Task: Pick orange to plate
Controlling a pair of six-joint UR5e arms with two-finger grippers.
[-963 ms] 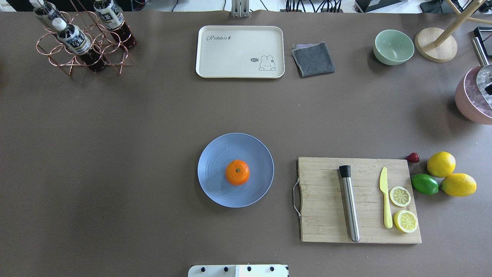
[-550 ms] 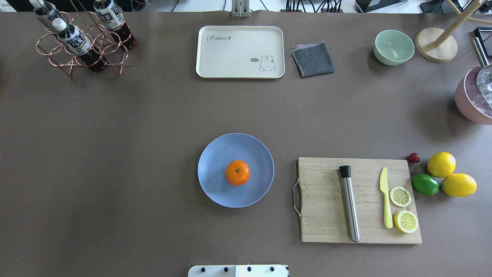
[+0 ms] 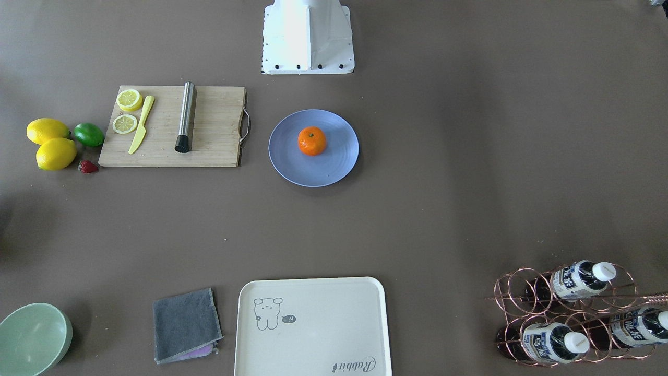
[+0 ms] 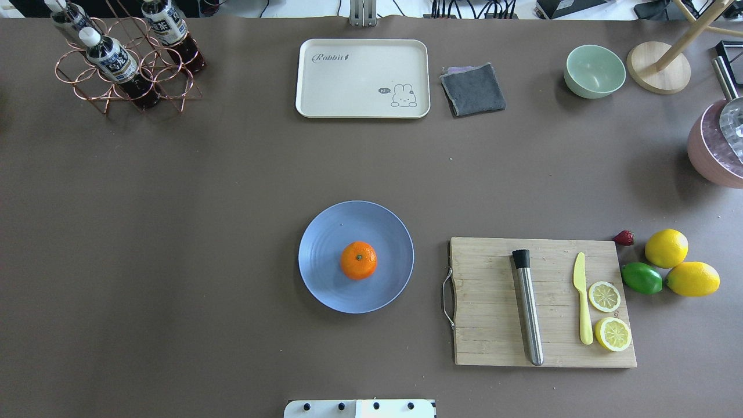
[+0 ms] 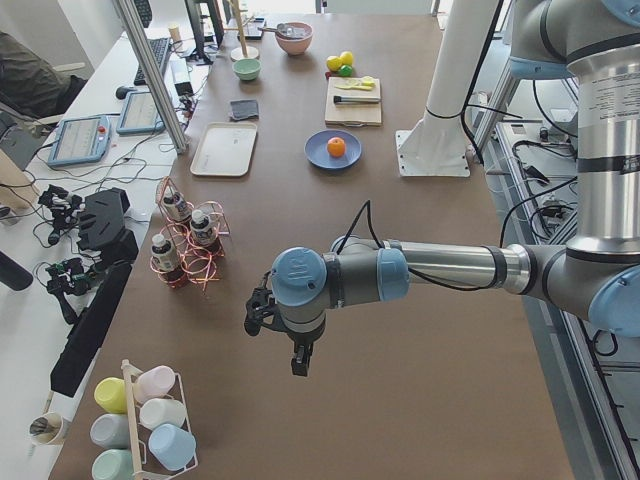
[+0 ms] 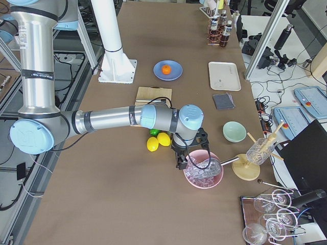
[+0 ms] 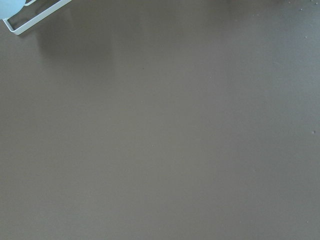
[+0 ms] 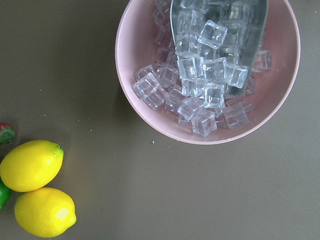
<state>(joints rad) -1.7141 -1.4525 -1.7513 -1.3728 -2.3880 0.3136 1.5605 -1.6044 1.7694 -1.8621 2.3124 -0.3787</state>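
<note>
The orange sits near the middle of the blue-grey plate, stem dot up; it also shows in the front-facing view as the orange on the plate. Neither gripper is near it. My left gripper shows only in the left side view, far out over bare table at the robot's left end. My right gripper shows only in the right side view, over the near rim of the pink ice bowl. Both grippers are open.
To the plate's right lies a wooden cutting board with a steel muddler, a yellow knife and lemon slices. Two lemons, a lime and a strawberry lie beyond it. A cream tray, grey cloth, green bowl and bottle rack line the far edge.
A small dark shape at the overhead view's right edge, over the ice bowl, has gone out of view. The orange and the plate have not moved.
</note>
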